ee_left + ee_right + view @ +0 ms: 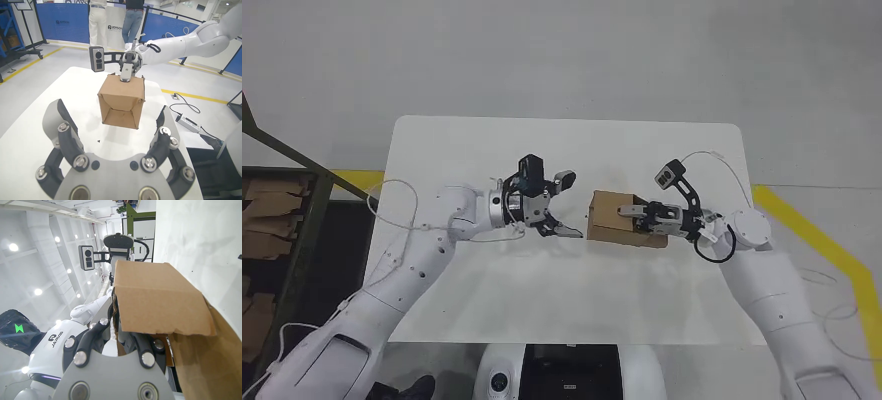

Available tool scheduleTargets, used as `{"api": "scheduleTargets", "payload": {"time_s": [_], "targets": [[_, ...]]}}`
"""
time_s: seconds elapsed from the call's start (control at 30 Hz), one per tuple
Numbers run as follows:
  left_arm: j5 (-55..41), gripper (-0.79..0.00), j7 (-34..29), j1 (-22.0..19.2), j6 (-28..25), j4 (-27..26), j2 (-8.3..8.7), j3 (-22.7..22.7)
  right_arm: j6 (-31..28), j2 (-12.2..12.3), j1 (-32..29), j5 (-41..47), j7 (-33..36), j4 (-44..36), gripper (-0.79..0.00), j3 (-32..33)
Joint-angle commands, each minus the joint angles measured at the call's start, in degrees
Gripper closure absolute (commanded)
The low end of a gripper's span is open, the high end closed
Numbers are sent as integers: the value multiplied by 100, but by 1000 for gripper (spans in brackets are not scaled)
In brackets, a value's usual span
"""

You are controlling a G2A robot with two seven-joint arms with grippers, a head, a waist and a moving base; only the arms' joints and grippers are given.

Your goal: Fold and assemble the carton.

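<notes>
White table, centre-right: carton clamped at its far wall by right gripper, left gripper spread wide just beside its folded end, not touching.

The white table bears a brown carton near its middle.

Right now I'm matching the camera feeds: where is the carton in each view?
Top view: carton between the open left end effector and the right end effector.
Left wrist view: straight ahead of the left end effector.
Right wrist view: close up, held by the right end effector.
Shared landmark: the white table under it.
</notes>
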Motion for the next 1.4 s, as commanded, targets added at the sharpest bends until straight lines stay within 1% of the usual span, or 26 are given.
{"api": "scheduleTargets", "payload": {"time_s": [0.0,0.17,0.33,0.5,0.77,1.17,1.27,1.37], "targets": [[99,-785,109,-57,0,95,12,155,-27,-5,35,-20,6,32,0,-13],[214,-785,292,-242,0,290,36,374,-153,-22,94,-159,43,0,0,-103],[247,-785,356,-398,0,344,24,616,-232,-42,62,-279,-62,-114,0,-204],[282,-785,422,-509,0,423,-5,761,-223,-56,51,-375,-116,-172,0,-291],[447,-785,421,-540,32,481,-50,816,-237,-71,61,-406,-188,-163,0,-345],[262,-785,159,-543,68,511,-171,928,-257,-69,-12,-498,-421,-299,0,-342],[245,-739,123,-544,73,524,-190,922,-254,-64,-33,-530,-426,-340,0,-343],[236,-733,96,-537,69,542,-204,913,-249,-59,-45,-556,-428,-364,0,-336]]}}
